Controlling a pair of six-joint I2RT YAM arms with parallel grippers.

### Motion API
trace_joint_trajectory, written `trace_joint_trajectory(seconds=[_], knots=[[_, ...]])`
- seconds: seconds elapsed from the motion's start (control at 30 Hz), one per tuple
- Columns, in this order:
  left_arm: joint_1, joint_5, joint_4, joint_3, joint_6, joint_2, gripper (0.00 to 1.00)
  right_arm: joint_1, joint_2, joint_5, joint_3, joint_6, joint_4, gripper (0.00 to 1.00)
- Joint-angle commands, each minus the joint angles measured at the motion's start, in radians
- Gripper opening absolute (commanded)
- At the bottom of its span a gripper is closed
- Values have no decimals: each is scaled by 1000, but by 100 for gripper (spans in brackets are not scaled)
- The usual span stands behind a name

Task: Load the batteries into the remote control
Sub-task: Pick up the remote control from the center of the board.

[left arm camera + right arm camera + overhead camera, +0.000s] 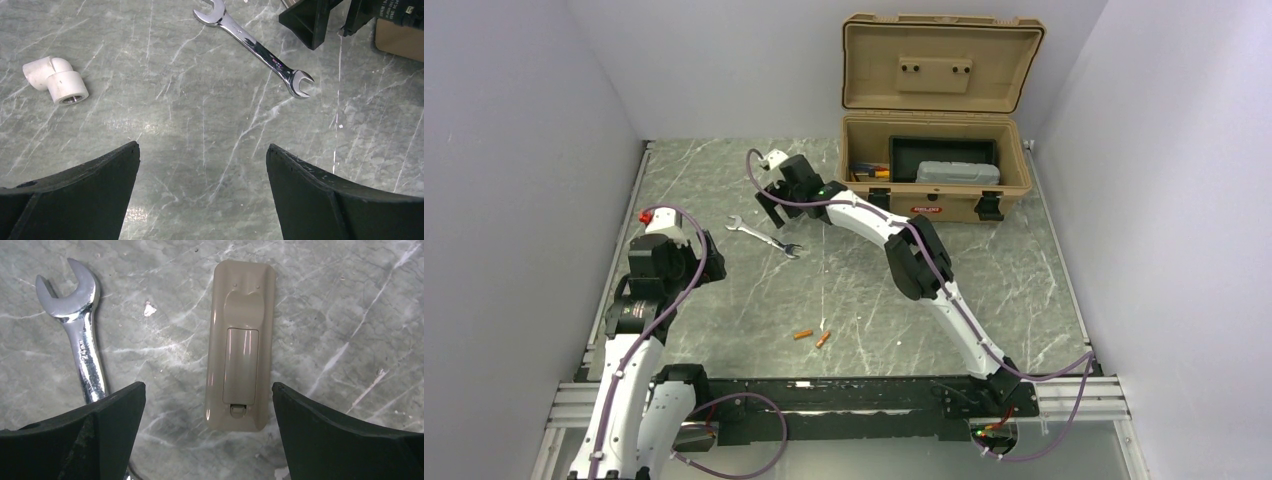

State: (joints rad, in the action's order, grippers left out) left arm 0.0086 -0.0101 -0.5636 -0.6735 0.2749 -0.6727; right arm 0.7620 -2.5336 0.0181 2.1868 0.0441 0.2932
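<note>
The remote control (240,347) lies back up on the marble table, tan, with its battery cover closed and the latch toward my right gripper. My right gripper (206,386) is open just above the remote's near end, with the fingers either side of it and not touching. In the top view the right gripper (774,195) hides the remote. Two orange batteries (802,334) (823,339) lie loose near the front middle of the table. My left gripper (202,145) is open and empty over bare table, at the left in the top view (712,262).
A silver wrench (764,237) lies between the two grippers, and shows in both wrist views (260,47) (82,340). A white pipe elbow (55,80) sits left of the left gripper. An open tan toolbox (934,190) stands at the back.
</note>
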Motion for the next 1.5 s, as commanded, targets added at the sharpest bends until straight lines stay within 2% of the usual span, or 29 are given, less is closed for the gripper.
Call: trace_joint_trajectory(seconds=[0.0, 0.17, 0.3, 0.53, 0.77, 1.0, 1.17, 1.33, 1.47], knots=[[-1, 7, 2, 2, -9, -6, 99, -19, -49, 34, 71, 26, 32, 100], [-1, 8, 3, 2, -9, -9, 99, -34, -70, 39, 68, 6, 38, 98], [-1, 7, 2, 2, -10, -18, 99, -40, -84, 47, 74, -3, 60, 93], [-1, 7, 0, 0, -9, -20, 99, -40, -49, 66, -15, -2, 81, 63], [-1, 7, 3, 0, -7, -22, 99, -39, 14, 49, -118, -23, 63, 42], [-2, 7, 8, -1, -4, -7, 99, -23, 138, 118, -170, -90, 12, 17], [-1, -2, 30, 2, 0, 44, 99, 10, 264, 179, -198, -151, -2, 12], [-1, -54, 80, 21, 41, 142, 99, 21, 431, 251, -358, -274, -109, 7], [-1, -130, 130, 30, 115, 213, 99, 37, 532, 268, -427, -321, -127, 7]])
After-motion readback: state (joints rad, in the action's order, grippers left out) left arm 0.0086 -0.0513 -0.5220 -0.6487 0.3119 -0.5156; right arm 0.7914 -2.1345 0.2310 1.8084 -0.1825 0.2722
